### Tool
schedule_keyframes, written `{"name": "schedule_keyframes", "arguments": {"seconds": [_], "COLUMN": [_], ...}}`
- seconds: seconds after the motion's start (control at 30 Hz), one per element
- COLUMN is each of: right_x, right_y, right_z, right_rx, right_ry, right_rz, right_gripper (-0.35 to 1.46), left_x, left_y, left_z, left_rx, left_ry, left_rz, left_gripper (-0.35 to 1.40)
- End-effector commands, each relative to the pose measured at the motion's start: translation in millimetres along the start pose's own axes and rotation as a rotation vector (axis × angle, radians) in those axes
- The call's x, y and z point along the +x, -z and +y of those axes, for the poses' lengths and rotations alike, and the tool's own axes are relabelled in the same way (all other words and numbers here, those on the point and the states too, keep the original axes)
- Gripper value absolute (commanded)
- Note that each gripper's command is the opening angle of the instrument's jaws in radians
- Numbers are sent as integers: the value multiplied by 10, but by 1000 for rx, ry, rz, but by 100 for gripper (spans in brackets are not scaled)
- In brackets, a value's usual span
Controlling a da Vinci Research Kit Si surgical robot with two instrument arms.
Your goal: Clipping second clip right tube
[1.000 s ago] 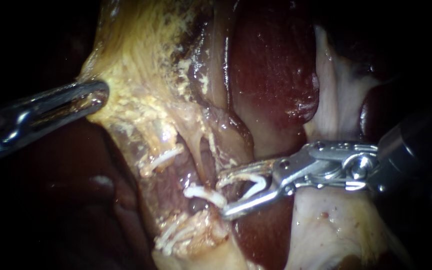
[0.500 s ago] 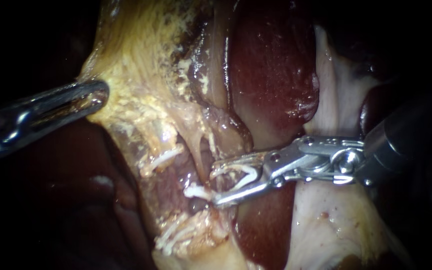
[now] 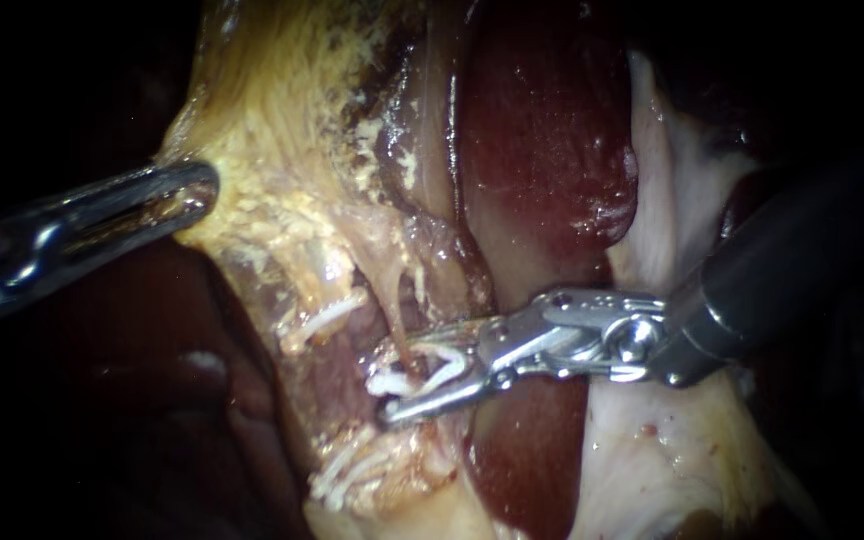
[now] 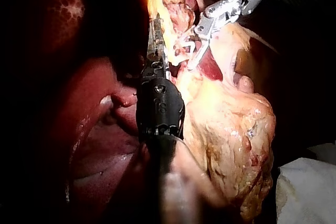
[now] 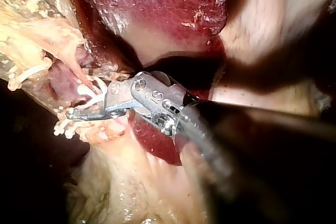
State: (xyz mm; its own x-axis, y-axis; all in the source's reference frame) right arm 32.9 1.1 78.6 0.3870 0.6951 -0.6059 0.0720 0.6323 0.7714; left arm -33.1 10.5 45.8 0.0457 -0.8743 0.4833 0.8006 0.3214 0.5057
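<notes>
Right instrument (image 3: 399, 380), shaft from 3 o'clock: white clip (image 3: 444, 372) gripped between spread jaws, right tube (image 3: 399, 325) straddled by clip legs, just toward 6 o'clock from centre. Other clip (image 3: 384, 383) seen on same tube, just beside lower jaw tip. Left instrument (image 3: 190, 195), shaft from 9 o'clock: yellow tissue (image 3: 252, 150) pinched in closed jaws

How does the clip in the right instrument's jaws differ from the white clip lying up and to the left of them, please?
The loaded clip stands open in a V; the placed clip is pressed flat. The loaded clip sits between the right instrument's jaws, straddling a tube; the placed clip sits on tissue alone, untouched. Both are white.
</notes>
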Motion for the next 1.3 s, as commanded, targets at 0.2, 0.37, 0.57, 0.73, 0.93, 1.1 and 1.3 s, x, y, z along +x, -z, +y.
{"name": "schedule_keyframes", "arguments": {"seconds": [0.2, 0.37, 0.57, 0.73, 0.93, 1.1, 1.3], "right_x": [3, 4, 5, 5, 5, 4, 3], "right_y": [2, 0, -2, -2, -2, 0, 0], "right_z": [0, 1, 1, 1, 2, 3, 3], "right_rx": [11, 12, 21, 21, 21, 25, 23], "right_ry": [-1, -7, -13, -19, -25, -43, -60], "right_rz": [17, 23, 33, 34, 34, 33, 35], "right_gripper": [53, 51, 46, 29, -5, -34, -35], "left_x": [0, 0, 0, 0, 0, 0, 0], "left_y": [0, 0, 0, 0, 0, 0, 0], "left_z": [0, 0, 0, 0, 0, 0, 0], "left_rx": [0, 0, 0, 0, 0, 0, 0], "left_ry": [0, 0, 0, 0, 0, 0, 0], "left_rz": [0, 0, 0, 0, 0, 0, 0], "left_gripper": [-35, -35, -35, -35, -35, -35, -35]}}
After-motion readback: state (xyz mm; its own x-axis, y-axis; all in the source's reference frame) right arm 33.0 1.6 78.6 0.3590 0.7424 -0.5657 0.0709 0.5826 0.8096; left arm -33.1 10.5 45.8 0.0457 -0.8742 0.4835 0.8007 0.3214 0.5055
